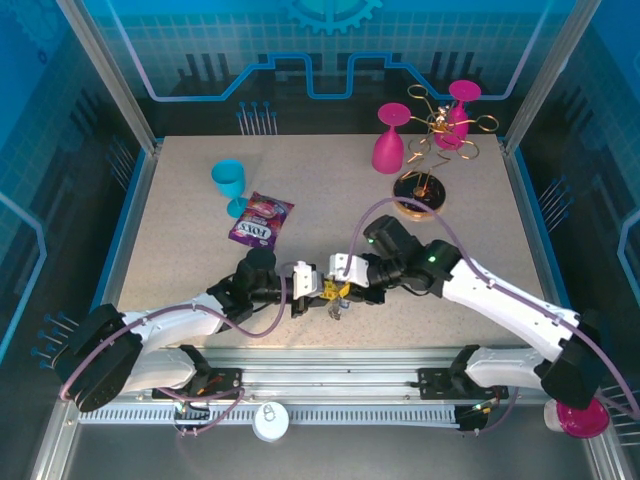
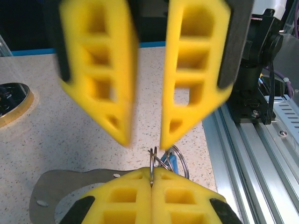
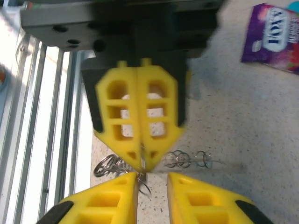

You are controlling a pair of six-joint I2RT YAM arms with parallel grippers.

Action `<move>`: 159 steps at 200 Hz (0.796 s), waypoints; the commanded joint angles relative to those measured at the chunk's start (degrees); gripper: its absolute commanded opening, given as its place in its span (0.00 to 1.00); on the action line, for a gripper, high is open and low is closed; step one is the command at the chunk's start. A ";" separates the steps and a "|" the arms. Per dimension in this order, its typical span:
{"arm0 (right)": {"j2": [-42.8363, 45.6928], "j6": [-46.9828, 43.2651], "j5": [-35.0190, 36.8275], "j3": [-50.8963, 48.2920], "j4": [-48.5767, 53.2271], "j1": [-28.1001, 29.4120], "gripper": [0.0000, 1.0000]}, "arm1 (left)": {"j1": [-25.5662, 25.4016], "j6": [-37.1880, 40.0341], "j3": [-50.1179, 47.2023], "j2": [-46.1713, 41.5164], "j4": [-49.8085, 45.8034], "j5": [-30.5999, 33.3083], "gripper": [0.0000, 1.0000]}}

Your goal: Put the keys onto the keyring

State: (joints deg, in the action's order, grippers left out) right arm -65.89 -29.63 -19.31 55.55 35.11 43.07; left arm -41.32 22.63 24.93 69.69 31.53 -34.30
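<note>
Pads of the left end effector (image 2: 152, 175) are pressed together on a thin metal wire, taken to be part of the keyring (image 2: 178, 161). The pinch is seen from both wrist cameras. Loops of the ring stick out just past the pads, and small chain-like links (image 3: 180, 158) trail off to one side over the desk (image 1: 200, 260).

The right end effector (image 2: 145, 140) is spread, with a clear gap between its fingers. It is moving tip to tip with the left one, close above the pinched wire. Nothing is seen gripped in it.

In the top view both end effectors are met near the front-centre of the desk, with the metal bundle (image 1: 336, 300) hanging between and just under them.

A blue key (image 2: 172, 162) is glimpsed as a sliver right beside the ring loops. Possibly it is already threaded, but the view is too cramped for that to be confirmed. The yellow-headed key cannot be told apart from the yellow pads.

Status, as judged:
- Ring is picked up and presented: done.
- Threading of the keys is not confirmed and is probably mid-step.
- Left to do: a key must be taken by the right end effector, its hole fed onto the wire, and the same repeated for the other key.

The candy packet (image 1: 260, 218) lies well apart and is not involved.
</note>
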 commanded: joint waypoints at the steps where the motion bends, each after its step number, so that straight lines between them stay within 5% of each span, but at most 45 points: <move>1: 5.39 5.94 -9.94 -4.60 -9.21 -4.63 0.29 | 0.09 0.80 -1.41 -1.12 5.47 -2.47 0.00; 61: 7.00 2.68 -11.95 -11.14 -12.17 -4.73 0.28 | 0.16 -1.02 -3.83 -0.04 14.62 -5.73 0.00; 159: 6.23 2.10 -12.41 -11.78 -15.10 -2.39 0.24 | 0.24 -2.58 -3.83 0.84 16.03 -6.95 0.00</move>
State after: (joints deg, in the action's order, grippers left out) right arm -58.98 -27.42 -29.93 44.16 22.72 39.81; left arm -41.32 20.88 21.47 70.17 44.14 -38.50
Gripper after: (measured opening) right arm 0.250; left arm 0.049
